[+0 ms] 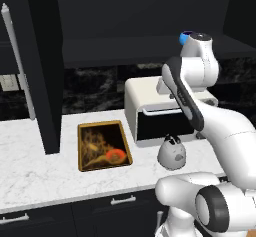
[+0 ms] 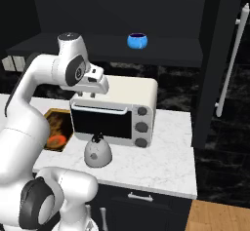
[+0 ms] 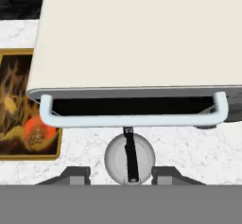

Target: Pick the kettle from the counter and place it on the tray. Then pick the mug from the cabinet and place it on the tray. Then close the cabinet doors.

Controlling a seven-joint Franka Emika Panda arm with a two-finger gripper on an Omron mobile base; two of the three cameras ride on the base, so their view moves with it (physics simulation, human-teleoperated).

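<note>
Kettle (image 1: pixel 172 153) first: it stands upright on the marble bench (image 1: pixel 30 171), just in front of the cream toaster oven (image 2: pixel 122 109) and a little to the right of the tray (image 1: pixel 84 130), with bare marble between the two. Nothing has hold of it. In the hand view the pincer (image 3: pixel 121 176) looks straight down on the kettle's dome, the black handle strap running toward the camera, and the two grey finger tips (image 3: pixel 73 175) sit wide apart on either side of it, gripping nothing.

The hand hangs above the kettle, about level with the oven's top, so a straight descent is my guess for the next move. The oven's silver door handle (image 3: pixel 132 119) juts out close behind the kettle; coming down a touch forward of it should keep the fingers from clipping it. The handle strap looks like the sensible grip, with the fingers closing across its width, not along it. The dome is smooth and round and would likely slip if squeezed directly.

After the lift, the carry to the tray is short and sideways; the kettle should be set on the tray's dark centre, clear of the golden rim.

The blue mug (image 2: pixel 137 41) waits on the cabinet (image 2: pixel 29 45) shelf above, with the cabinet doors (image 1: pixel 42 71) standing open.
</note>
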